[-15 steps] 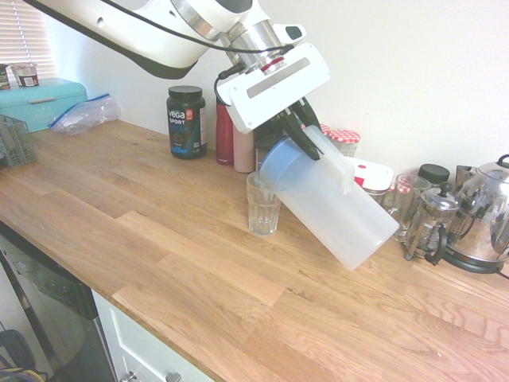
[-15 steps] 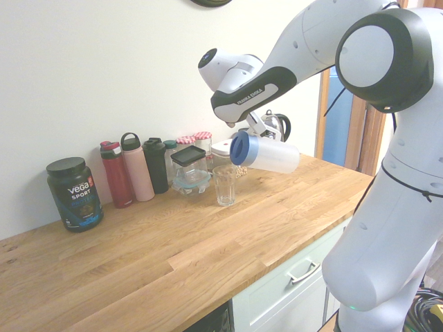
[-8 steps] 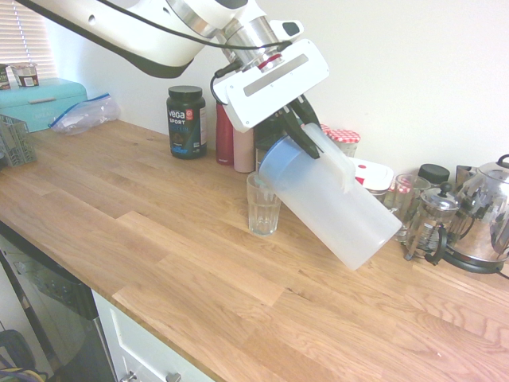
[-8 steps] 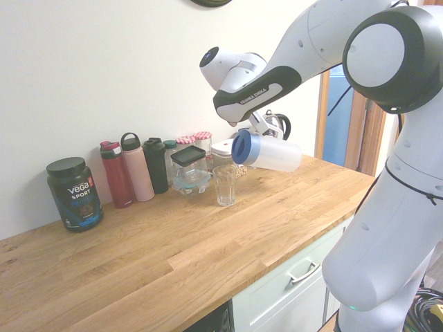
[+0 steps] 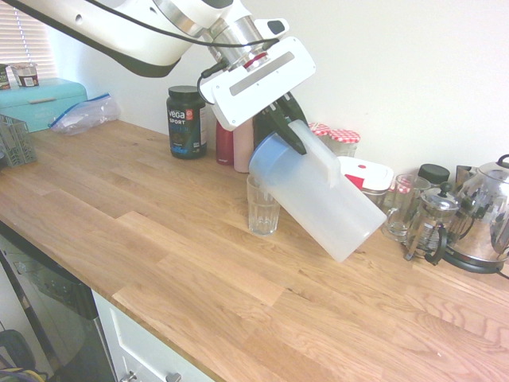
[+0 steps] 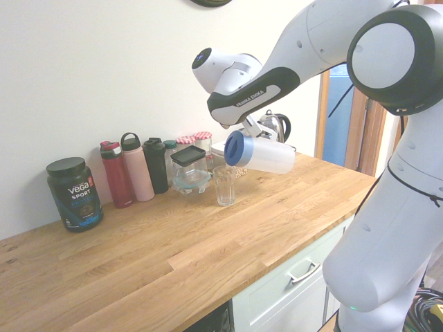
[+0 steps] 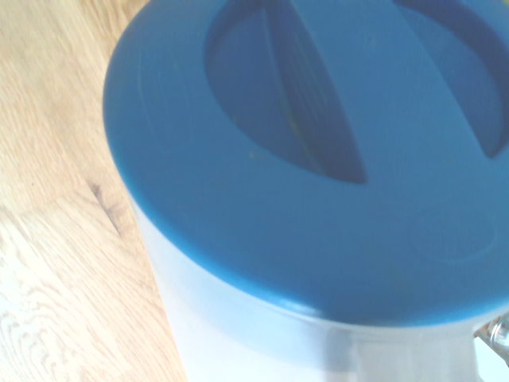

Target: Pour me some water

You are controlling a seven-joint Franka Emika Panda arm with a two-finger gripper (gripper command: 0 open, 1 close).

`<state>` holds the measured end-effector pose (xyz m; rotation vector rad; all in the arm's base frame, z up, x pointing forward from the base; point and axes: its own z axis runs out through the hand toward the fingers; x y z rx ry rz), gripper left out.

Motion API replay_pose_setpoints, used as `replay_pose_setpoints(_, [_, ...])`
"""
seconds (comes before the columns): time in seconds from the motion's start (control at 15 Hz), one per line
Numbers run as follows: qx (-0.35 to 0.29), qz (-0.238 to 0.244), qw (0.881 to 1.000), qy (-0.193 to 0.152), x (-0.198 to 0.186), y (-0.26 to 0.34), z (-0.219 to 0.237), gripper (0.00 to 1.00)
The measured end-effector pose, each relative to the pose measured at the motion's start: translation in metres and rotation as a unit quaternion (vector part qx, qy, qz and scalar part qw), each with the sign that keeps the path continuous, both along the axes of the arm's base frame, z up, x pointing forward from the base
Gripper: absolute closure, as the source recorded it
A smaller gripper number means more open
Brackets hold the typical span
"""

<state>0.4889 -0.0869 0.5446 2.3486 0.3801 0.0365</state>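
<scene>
The gripper point(image 5: 291, 137) is clamped tight on the handle of the pitcher point(image 5: 318, 195), tilted lid-down over the glass point(image 5: 263, 204) on the desk point(image 5: 159, 239). Pouring looks underway; uprighting and setting down remain.

Claw point(image 5: 288, 130) clamped, angled downward.

Up close you see the round blue plastic lid point(image 7: 318, 159) with a raised bar across its recessed centre, capping a translucent white plastic pitcher point(image 7: 238, 342). Beside and beneath the pitcher lies a light oak wooden countertop point(image 7: 56, 239), somewhat blurred.
</scene>
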Motion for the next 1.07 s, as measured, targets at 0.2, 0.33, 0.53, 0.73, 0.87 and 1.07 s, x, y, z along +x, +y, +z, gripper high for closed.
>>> replay_pose_setpoints(0.2, [-0.004,-0.001,1.000,0.001,-0.001,-0.001,-0.002,1.00])
replay_pose_setpoints(0.33, [-0.009,-0.001,1.000,0.003,-0.001,-0.003,-0.003,1.00])
replay_pose_setpoints(0.53, [-0.007,-0.006,1.000,-0.001,-0.003,-0.006,-0.001,1.00])
replay_pose_setpoints(0.73, [0.042,-0.019,0.999,-0.027,-0.018,-0.020,0.026,1.00])
replay_pose_setpoints(0.87, [0.104,-0.026,0.992,-0.059,-0.040,-0.041,0.062,1.00])
replay_pose_setpoints(1.07, [0.190,-0.054,0.973,-0.115,-0.078,-0.074,0.104,1.00])
